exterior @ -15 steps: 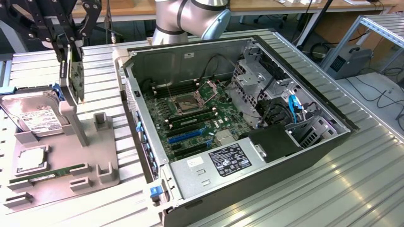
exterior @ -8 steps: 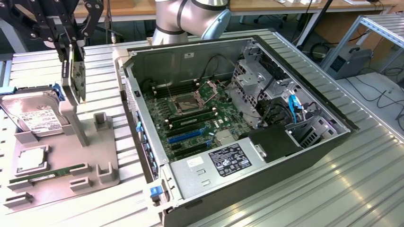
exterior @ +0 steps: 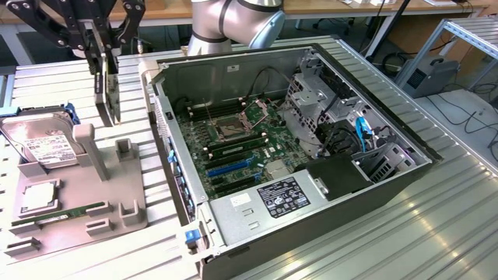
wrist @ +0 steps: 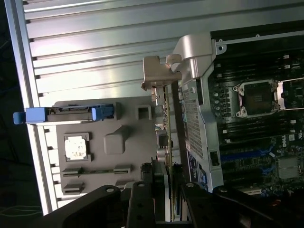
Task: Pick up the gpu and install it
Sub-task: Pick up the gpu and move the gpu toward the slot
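You've got a ribbed alu table (exterior: 435,227) w/ bright glare streaks toward the exterior view's lower right. Behind it: wooden bench top (exterior: 163,9). At the exterior view's right: alu-profile rack (exterior: 467,35), grey box (exterior: 432,76) on pale floor (exterior: 447,108), loose black cables (exterior: 479,116).

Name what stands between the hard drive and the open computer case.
Exterior view: two grey upright posts of the holder, with the gpu hanging above them in the gripper.
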Controlling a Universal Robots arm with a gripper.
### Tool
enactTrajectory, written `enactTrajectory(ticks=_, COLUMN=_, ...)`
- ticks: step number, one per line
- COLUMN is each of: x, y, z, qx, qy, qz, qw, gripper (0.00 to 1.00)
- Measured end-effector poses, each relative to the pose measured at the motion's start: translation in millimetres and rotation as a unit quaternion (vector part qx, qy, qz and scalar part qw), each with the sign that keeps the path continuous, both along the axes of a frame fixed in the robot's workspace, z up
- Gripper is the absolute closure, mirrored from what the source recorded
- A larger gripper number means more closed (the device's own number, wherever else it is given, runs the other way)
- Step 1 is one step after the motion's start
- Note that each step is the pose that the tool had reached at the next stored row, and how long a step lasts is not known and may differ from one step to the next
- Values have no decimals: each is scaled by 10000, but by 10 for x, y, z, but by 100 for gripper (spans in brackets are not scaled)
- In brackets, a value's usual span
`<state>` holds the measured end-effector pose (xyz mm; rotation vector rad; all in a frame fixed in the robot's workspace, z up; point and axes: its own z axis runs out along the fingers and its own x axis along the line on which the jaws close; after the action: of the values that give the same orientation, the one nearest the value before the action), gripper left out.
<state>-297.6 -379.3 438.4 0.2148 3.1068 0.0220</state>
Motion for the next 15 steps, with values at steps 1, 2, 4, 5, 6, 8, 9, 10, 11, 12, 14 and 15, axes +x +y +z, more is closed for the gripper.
enactTrajectory(ticks=1, x=28, y=0, z=-1, qx=0, qy=0, qz=0, qw=10000, gripper=73)
enactTrajectory(ticks=2, x=54, y=0, z=-1, qx=0, qy=0, qz=0, qw=10000, gripper=73)
enactTrajectory(ticks=4, x=108, y=0, z=-2, qx=0, qy=0, qz=1, qw=10000, gripper=73)
enactTrajectory(ticks=5, x=135, y=0, z=-3, qx=0, qy=0, qz=1, qw=10000, gripper=73)
enactTrajectory(ticks=6, x=159, y=0, z=-3, qx=0, qy=0, qz=0, qw=10000, gripper=73)
enactTrajectory(ticks=8, x=215, y=0, z=-4, qx=0, qy=0, qz=0, qw=10000, gripper=73)
enactTrajectory(ticks=9, x=247, y=0, z=-4, qx=0, qy=0, qz=0, qw=10000, gripper=73)
enactTrajectory(ticks=10, x=279, y=0, z=-5, qx=0, qy=0, qz=0, qw=10000, gripper=73)
enactTrajectory(ticks=11, x=329, y=0, z=-6, qx=0, qy=0, qz=1, qw=10000, gripper=73)
enactTrajectory(ticks=12, x=359, y=0, z=-6, qx=0, qy=0, qz=1, qw=10000, gripper=73)
enactTrajectory(ticks=14, x=423, y=0, z=-7, qx=0, qy=1, qz=0, qw=10000, gripper=73)
enactTrajectory(ticks=15, x=492, y=0, z=-8, qx=0, qy=1, qz=0, qw=10000, gripper=73)
